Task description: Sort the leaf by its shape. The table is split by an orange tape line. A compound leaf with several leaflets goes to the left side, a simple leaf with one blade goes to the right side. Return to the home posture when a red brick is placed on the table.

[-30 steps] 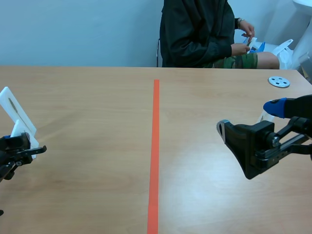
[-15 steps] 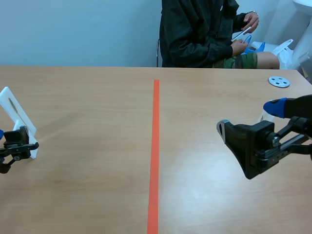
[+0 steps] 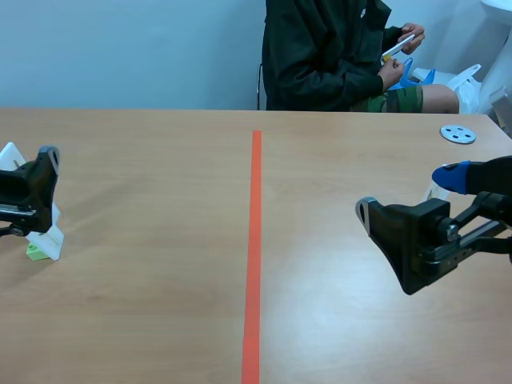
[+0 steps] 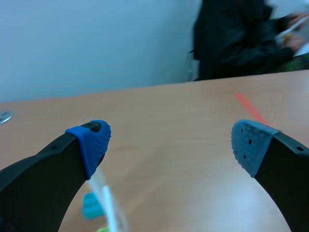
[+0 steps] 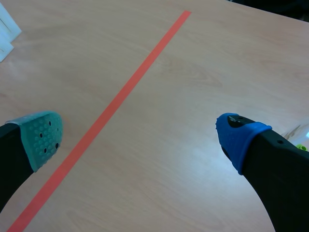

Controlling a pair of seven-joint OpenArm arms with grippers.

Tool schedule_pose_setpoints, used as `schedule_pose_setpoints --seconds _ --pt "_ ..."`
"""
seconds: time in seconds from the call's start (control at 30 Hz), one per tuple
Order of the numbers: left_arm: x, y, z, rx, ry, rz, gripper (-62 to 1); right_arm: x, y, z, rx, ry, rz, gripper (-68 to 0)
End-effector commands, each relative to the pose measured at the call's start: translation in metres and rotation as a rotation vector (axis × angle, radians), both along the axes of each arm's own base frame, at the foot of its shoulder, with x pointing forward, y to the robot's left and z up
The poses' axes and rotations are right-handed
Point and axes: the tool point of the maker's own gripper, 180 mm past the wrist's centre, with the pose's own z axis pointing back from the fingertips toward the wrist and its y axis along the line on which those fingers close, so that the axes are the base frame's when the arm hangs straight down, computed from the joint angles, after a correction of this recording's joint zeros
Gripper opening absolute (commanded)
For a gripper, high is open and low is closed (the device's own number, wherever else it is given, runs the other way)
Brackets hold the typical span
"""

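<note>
A white leaf card stands on a small base (image 3: 46, 240) at the table's far left, with a green piece (image 3: 35, 253) at its foot. Its top corner (image 3: 10, 152) shows behind my left gripper (image 3: 28, 196), which hangs just above it, open and empty. In the left wrist view the card (image 4: 108, 208) is a pale blur under the open fingers (image 4: 91, 140). My right gripper (image 3: 408, 194) is raised over the right side, open, nothing between its pads (image 5: 43, 135). The leaf's shape is hidden.
The orange tape line (image 3: 254, 240) splits the table down the middle. A grey disc (image 3: 458, 134) lies at the back right. A white piece (image 3: 436, 192) stands behind my right gripper. A person (image 3: 328, 56) sits across the table handling something.
My left gripper opened, let go of the white card and rose above it. The card now stands by itself at the far left. The right arm has not moved.
</note>
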Motion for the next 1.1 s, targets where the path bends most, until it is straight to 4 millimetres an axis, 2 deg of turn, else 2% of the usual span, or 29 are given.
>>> schedule_pose_setpoints --seconds 0.0,0.1,0.2,0.43,0.7,0.83,1.07 --pt "-0.005 -0.009 0.012 0.004 -0.014 -0.045 -4.9 0.004 -0.001 0.008 0.013 -0.029 -0.003 0.4" --pt "-0.019 -0.041 0.023 -0.01 0.013 -0.175 -3.6 0.005 -0.003 0.009 0.008 -0.03 -0.008 0.4" --pt "-0.036 -0.067 0.025 -0.043 0.073 -0.295 -3.6 0.007 -0.008 0.012 -0.001 -0.04 -0.02 0.4" --pt "-0.057 -0.094 0.003 -0.029 0.215 -0.409 -3.6 0.009 -0.014 0.014 -0.01 -0.049 -0.033 0.4" --pt "-0.076 -0.141 -0.012 -0.07 0.282 -0.562 -3.7 0.009 -0.014 0.014 -0.009 -0.05 -0.033 0.4" --pt "-0.077 -0.15 -0.015 -0.099 0.292 -0.552 -3.7 0.009 -0.014 0.014 -0.009 -0.049 -0.033 0.4" --pt "-0.077 -0.153 -0.022 -0.104 0.319 -0.527 -3.7 0.009 -0.014 0.014 -0.009 -0.049 -0.033 0.4"
